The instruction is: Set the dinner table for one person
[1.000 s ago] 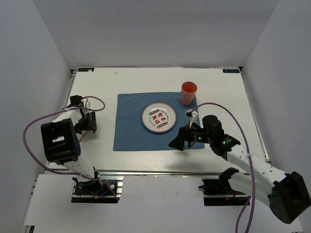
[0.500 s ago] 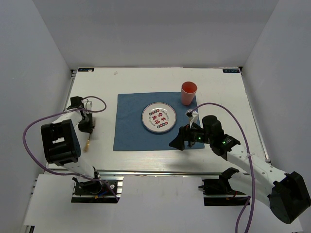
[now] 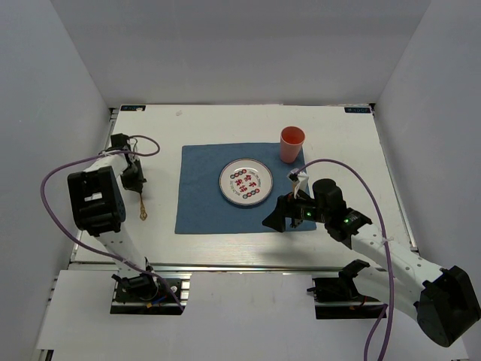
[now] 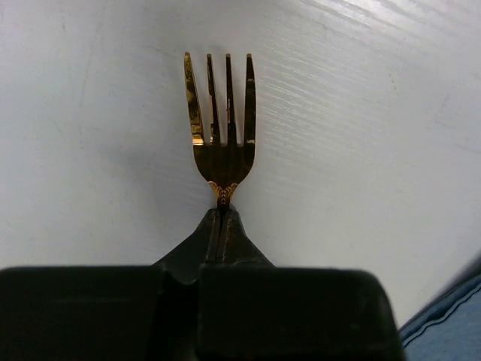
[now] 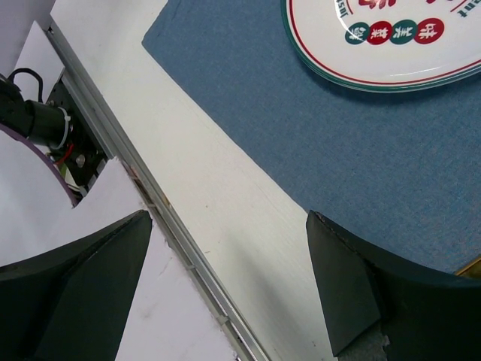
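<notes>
My left gripper is shut on a gold fork over the white dinner table, left of the blue placemat. In the left wrist view the closed fingertips of that gripper pinch the neck of the fork, and the tines point away over bare tabletop. I cannot tell whether the fork touches the table. A white plate with a red and green pattern lies on the placemat. My right gripper stands open and holds nothing at the placemat's near right corner; in its own view the gripper hangs over the table's near edge.
A coral cup stands at the placemat's far right corner. The silver rail runs along the near edge, with cables and mounts below it. The right wrist view shows the placemat, the plate's rim, and a gold sliver at its right border.
My left gripper has gone from open to shut on the fork, and its wrist has drawn back toward the far side. The right arm has not moved.
</notes>
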